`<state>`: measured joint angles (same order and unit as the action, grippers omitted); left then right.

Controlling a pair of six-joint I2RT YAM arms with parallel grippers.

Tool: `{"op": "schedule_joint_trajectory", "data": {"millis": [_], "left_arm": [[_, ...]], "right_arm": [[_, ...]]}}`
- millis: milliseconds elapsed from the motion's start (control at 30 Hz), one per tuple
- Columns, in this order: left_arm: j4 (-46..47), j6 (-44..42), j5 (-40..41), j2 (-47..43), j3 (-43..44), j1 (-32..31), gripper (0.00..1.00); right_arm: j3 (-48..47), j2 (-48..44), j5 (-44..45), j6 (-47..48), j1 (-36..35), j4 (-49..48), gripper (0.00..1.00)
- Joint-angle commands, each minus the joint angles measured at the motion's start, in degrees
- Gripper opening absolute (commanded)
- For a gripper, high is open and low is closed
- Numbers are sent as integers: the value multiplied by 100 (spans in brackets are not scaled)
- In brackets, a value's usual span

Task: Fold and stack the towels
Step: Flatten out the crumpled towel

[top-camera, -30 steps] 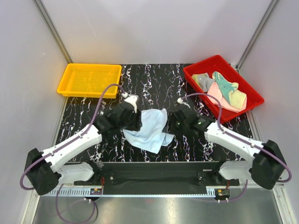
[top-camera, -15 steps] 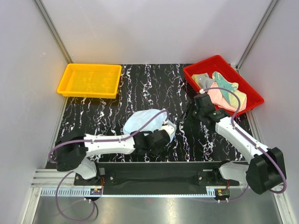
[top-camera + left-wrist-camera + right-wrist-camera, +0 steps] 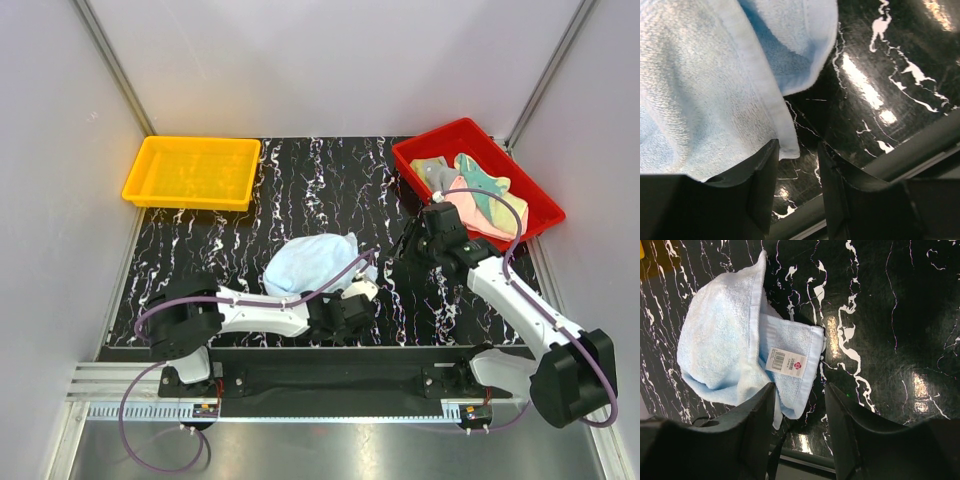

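Top view: bright, even, diffuse light, with faint soft shadows beneath the arms. Left wrist: hard white glare patches on the glossy bench [image 3: 900,45]; light blue towel [image 3: 700,90] weave sharp; left claw fingers [image 3: 755,185] dark and blurred near the lens. Right wrist: glare smears lower right; right claw fingers [image 3: 740,440] soft and underlit.

Black marbled bench [image 3: 320,190]: yellow tray [image 3: 135,182] far-left corner, red tray [image 3: 430,137] far-right corner, light blue towel [image 3: 305,262] centre, toward near edge.
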<state>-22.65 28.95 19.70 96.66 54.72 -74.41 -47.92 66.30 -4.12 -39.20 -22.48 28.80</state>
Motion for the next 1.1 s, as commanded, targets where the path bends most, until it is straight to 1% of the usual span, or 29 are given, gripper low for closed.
{"op": "schedule_joint_trajectory", "data": {"millis": [0, 167, 267, 367, 400, 433, 467, 500, 567, 600, 633, 667, 733, 767, 833, 867, 933, 967, 1067], "left_arm": [[60, 321, 568, 98, -40, -21, 42], [42, 401, 798, 107, -84, -12, 41], [155, 322, 754, 116, -119, -12, 38], [104, 357, 719, 204, -84, -12, 22], [51, 383, 745, 221, -67, -3, 11], [-19, 418, 780, 187, -41, -3, 5], [-281, 479, 850, 143, 55, 6, 1], [-483, 515, 929, 55, 152, 14, 0], [-1044, 603, 1114, -462, 267, 137, 0], [-1170, 629, 1123, -699, 302, 233, 0], [-1275, 647, 1062, -1223, 276, 347, 0], [-1433, 717, 975, -1481, 241, 696, 0], [-1505, 717, 536, -2077, 22, 1111, 0], [-1557, 726, 439, -2229, -66, 1478, 0], [-1628, 700, 271, -2598, -302, 1788, 0], [-1663, 665, 253, -2704, -356, 2060, 0], [-1733, 621, 227, -2916, -488, 2316, 0], [-1716, 568, 183, -2960, -523, 2543, 0], [-1716, 507, 69, -3057, -576, 2878, 0]], "right_arm": [[-15, -205, -63, 106, 33, -50, 52], [-7, -241, -63, 141, 33, -32, 52], [-15, -267, -106, 141, 33, -41, 52], [-42, -267, -107, 141, 33, -15, 52], [-68, -250, -124, 167, 33, -14, 52], [-86, -249, -133, 176, 42, 12, 53], [-112, -232, -150, 193, 33, 21, 53], [-173, -206, -159, 202, 33, 29, 53], [-270, -144, -281, 246, 33, -14, 54], [-375, -48, -369, 359, 33, -58, 54], [-437, 22, -492, 439, 24, -111, 55], [-498, 101, -737, 527, 33, -207, 55], [-613, 365, -1028, 764, 33, -513, 56], [-639, 549, -1299, 878, 33, -620, 57], [-771, 751, -1398, 923, -2, -848, 57], [-832, 848, -1390, 949, -28, -910, 57], [-1026, 1199, -1337, 993, -151, -1025, 57], [-1105, 1323, -1241, 1019, -195, -1069, 57], [-1386, 1832, -1109, 1168, -466, -1209, 57]]}}
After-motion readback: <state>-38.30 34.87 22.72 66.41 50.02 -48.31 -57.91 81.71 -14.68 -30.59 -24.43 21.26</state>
